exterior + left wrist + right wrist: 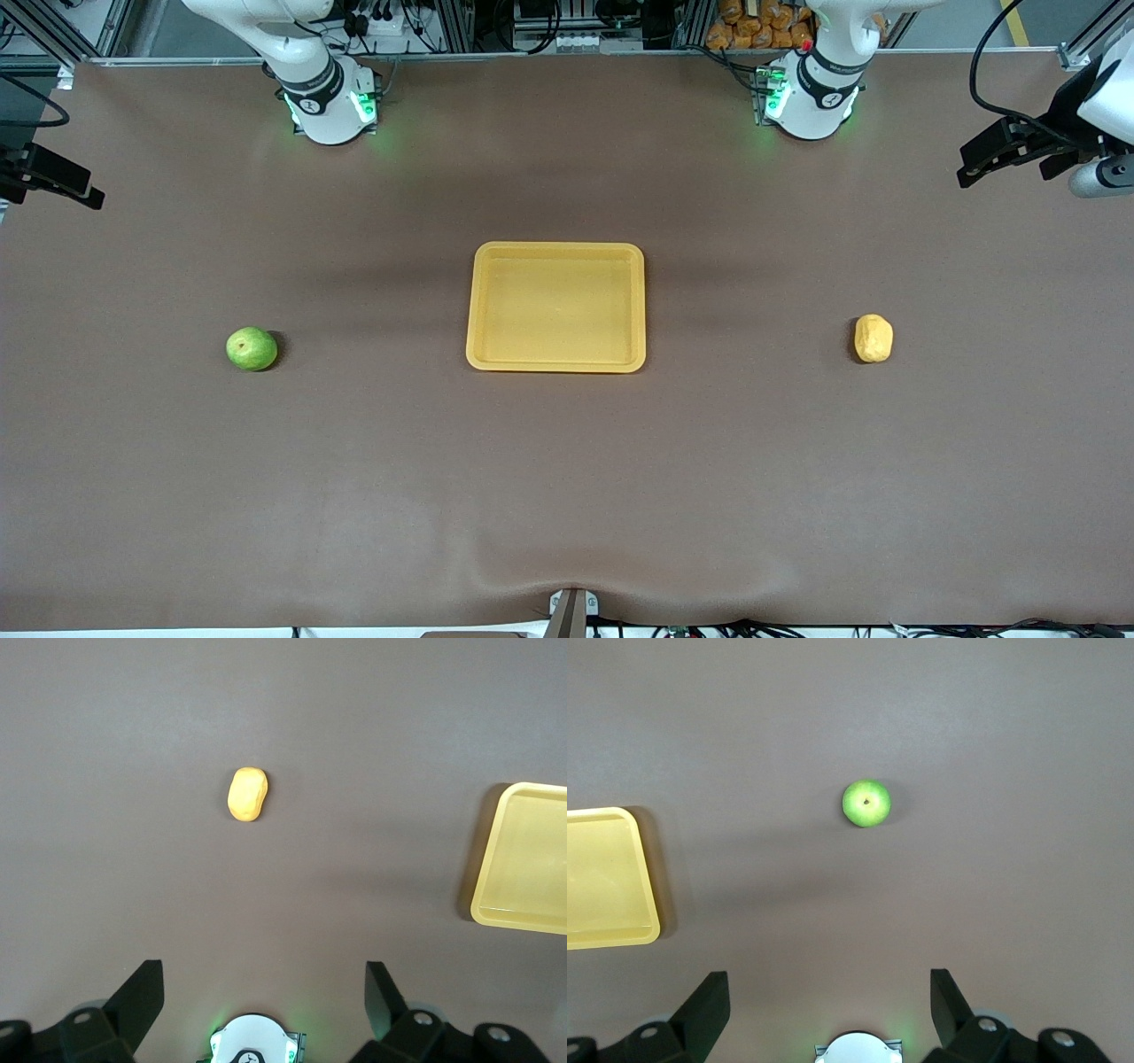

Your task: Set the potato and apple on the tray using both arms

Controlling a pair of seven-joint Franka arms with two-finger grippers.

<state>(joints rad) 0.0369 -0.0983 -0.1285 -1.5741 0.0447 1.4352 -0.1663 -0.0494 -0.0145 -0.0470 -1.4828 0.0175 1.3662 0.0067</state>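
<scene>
The yellow-orange tray (555,251) lies empty at the middle of the table. The green apple (252,348) rests on the mat toward the right arm's end, and the yellow-tan potato (873,338) toward the left arm's end. My left gripper (1010,164) hangs high over its end of the table, open and holding nothing. In the left wrist view the gripper (263,970) is well apart from the potato (247,794) and the tray (523,859). My right gripper (53,177) hangs high over its own end, also open; in the right wrist view the gripper (828,977) is apart from the apple (866,804) and the tray (602,877).
Both arm bases (330,97) (811,97) stand at the table's edge farthest from the front camera, with green lights on. A brown mat (567,478) covers the whole table. A small clamp (571,611) sits at the edge nearest the front camera.
</scene>
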